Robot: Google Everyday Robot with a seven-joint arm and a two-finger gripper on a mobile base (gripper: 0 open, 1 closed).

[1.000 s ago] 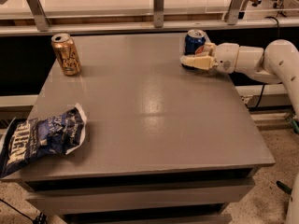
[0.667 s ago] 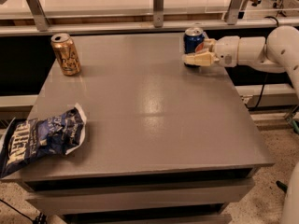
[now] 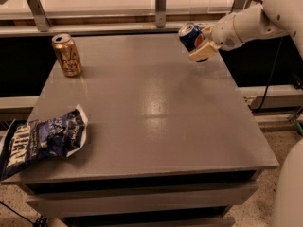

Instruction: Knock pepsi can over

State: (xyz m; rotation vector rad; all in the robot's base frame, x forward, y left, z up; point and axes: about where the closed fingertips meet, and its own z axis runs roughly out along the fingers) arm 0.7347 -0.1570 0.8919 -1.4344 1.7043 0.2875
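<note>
The pepsi can [image 3: 191, 36], dark blue with a red-white-blue logo and a silver top, is at the table's far right. It is tilted, its top leaning left, and its base looks raised off the grey table [image 3: 151, 108]. My gripper [image 3: 200, 43] reaches in from the right and is shut on the can's lower part. One cream finger [image 3: 202, 54] lies in front of the can and the other behind it.
A gold can [image 3: 66, 55] stands upright at the far left of the table. A crumpled blue chip bag [image 3: 42, 141] lies at the front left corner, hanging over the edge. A railing [image 3: 156, 18] runs behind the table.
The gripper has moved up with the pepsi can. The can stood upright on the table before and is now tilted to the left.
</note>
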